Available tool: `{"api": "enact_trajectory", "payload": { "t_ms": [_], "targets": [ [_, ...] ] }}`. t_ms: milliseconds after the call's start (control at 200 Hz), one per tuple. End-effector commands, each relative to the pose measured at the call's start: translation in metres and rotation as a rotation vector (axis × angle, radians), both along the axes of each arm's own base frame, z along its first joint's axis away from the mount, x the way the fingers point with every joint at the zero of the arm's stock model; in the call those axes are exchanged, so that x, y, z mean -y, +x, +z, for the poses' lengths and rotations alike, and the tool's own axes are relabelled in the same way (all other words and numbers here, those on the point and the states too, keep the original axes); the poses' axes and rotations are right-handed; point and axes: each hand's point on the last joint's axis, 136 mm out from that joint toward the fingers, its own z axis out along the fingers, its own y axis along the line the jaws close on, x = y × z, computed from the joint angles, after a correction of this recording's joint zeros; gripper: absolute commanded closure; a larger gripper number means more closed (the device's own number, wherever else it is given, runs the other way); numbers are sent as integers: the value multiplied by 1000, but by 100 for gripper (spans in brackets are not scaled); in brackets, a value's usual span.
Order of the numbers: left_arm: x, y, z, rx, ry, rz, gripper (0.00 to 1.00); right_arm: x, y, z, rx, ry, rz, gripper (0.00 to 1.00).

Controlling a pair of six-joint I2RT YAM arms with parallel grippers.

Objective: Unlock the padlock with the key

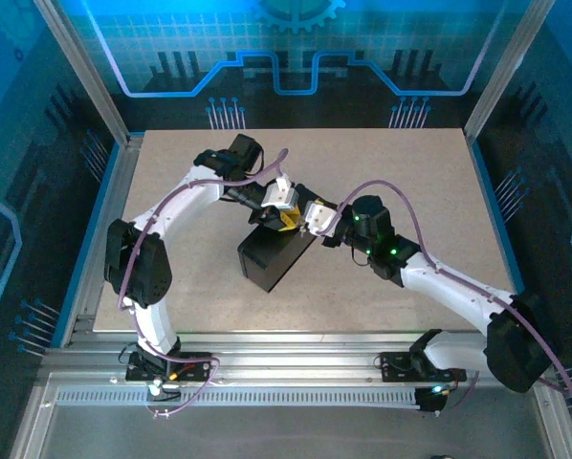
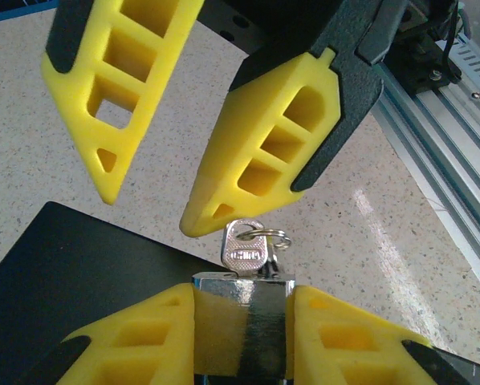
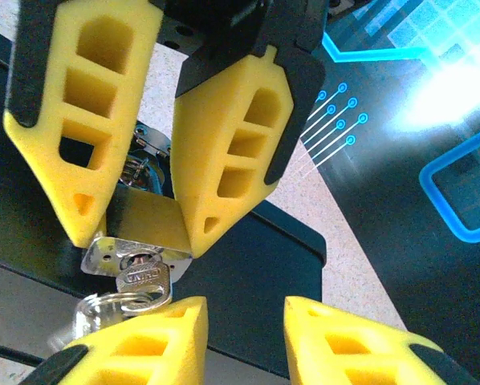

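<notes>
The left pincer [image 2: 244, 306] is closed partway on the padlock [image 3: 142, 220]. Its two yellow foam fingers press against opposite sides of the silvery body, so the lock fills the gap between them. The keyhole end of the lock sticks out just past this pincer's fingertips. The key [image 2: 246, 250] stands in that end, its silvery head clear of the lock body, with a small key ring [image 3: 115, 303] threaded through the head. The right pincer [image 3: 246, 311] faces the left one almost tip to tip, and its jaws stand apart with nothing between them. The key's head lies just off the tip of one of the right pincer's fingers [image 2: 248, 160], outside the gap rather than in it, and so close that I cannot tell whether the two touch. From the right wrist, the ring appears to rest against the end of that same finger. Beneath both pincers is the dark box [image 1: 267, 260], and the gripped lock is held over its top near one edge; whether the lock touches the box cannot be told. The box sits on the pale speckled surface [image 1: 410, 182], which spreads out around both pincers.
</notes>
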Motion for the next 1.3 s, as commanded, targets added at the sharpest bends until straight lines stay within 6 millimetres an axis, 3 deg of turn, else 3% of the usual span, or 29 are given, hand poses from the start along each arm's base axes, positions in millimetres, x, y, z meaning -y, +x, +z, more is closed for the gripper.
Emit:
{"api": "enact_trajectory", "payload": {
  "t_ms": [0,200,505,930,1296],
  "targets": [
    [6,-6,28,35,-90,-52,89,-9,-6,16,79,12,33,68],
    [7,-5,29,41,-91,-52,89,-5,-18,-2,25,-31,48,69],
    [7,-6,28,30,-90,-51,89,-10,-29,7,19,-12,81,71],
    [8,-6,32,33,-101,-54,89,-26,-33,-2,22,-55,131,71],
    [8,-8,35,29,-108,-58,89,-30,-36,1,37,-60,146,72]
  ]
}}
